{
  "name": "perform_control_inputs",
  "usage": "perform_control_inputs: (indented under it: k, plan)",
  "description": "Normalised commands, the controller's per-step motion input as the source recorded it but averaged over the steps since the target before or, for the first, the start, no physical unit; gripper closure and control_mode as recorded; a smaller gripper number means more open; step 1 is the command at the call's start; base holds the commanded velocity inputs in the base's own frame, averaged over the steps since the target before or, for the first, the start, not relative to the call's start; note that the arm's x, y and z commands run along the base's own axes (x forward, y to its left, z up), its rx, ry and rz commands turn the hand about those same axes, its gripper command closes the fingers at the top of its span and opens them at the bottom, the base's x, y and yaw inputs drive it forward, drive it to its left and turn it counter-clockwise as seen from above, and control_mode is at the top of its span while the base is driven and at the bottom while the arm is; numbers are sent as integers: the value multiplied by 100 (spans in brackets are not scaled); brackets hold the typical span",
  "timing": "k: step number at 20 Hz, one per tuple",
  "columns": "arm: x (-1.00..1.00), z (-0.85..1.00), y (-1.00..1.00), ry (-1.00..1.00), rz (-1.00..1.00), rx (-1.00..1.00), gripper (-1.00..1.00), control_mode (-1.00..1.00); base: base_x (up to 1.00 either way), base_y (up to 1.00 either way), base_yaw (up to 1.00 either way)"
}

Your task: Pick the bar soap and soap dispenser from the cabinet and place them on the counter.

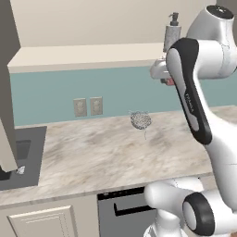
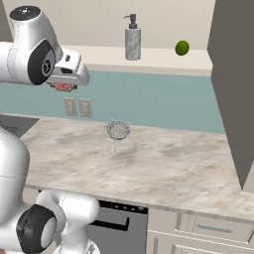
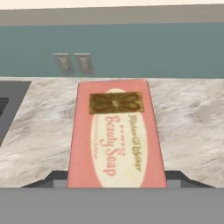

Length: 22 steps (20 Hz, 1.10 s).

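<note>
From the left, the soap dispenser (image 1: 172,33) stands on the cabinet (image 1: 83,55) shelf; from the right, the fingers (image 2: 63,87) hover above the counter (image 2: 149,163); hand view: they're clamped on the bar soap (image 3: 116,133)

Soap dispenser (image 2: 132,42) on cabinet (image 2: 149,58) shelf, lime (image 2: 182,48) beside; wire-mesh ball (image 2: 118,130) on counter (image 2: 163,168) below.

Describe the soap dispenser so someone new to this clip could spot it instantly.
Start at the cream shelf of the open cabinet above the teal wall. The soap dispenser stands upright there, left of the lime. It is the tall grey speckled bottle with a dark pump, unlike the small round green lime.
</note>
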Motion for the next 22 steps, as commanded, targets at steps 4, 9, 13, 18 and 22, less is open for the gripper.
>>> perform_control_inputs:
  k: [4, 9, 13, 18, 22]
  plan:
    - [-48, -25, 0, 1, 0, 3, 100, -100, 0, 0, 0]
    - [-25, -38, 1, 0, 0, 1, 100, -100, 0, 0, 0]
    - [-22, -53, 5, 0, 0, 0, 100, -100, 0, 0, 0]
    - [-15, -55, 13, -1, 1, 0, 100, -100, 0, 0, 0]
    - [0, -61, 15, 0, 1, 0, 100, -100, 0, 0, 0]
